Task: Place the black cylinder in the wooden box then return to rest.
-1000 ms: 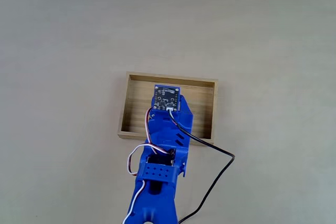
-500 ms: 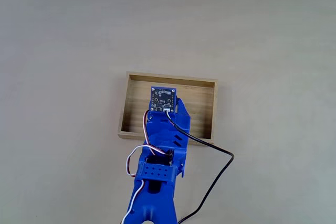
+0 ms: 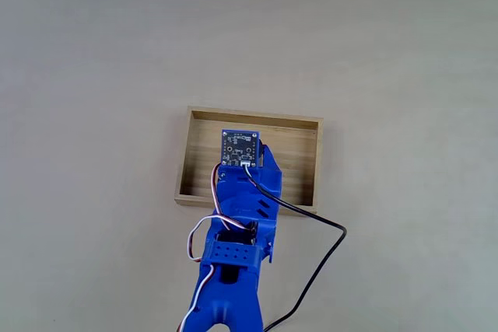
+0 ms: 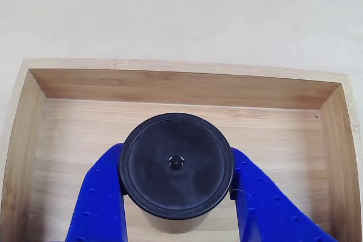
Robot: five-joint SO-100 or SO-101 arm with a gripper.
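- Wooden box [image 4: 181, 89]: sits at 12 o'clock from the arm in the fixed view [image 3: 202, 153].
- Gripper [image 4: 177, 196]: blue jaws clamped on the cylinder's 9 and 3 o'clock sides.
- Black cylinder [image 4: 177, 165]: held over the box floor, near center.
- Step: placement. Next: part the jaws, then retract toward 6 o'clock.

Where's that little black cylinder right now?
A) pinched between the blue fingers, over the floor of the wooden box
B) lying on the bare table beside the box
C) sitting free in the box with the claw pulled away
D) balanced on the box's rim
A: in the other view the black cylinder sits between the blue fingers of the gripper, inside the walls of the wooden box.
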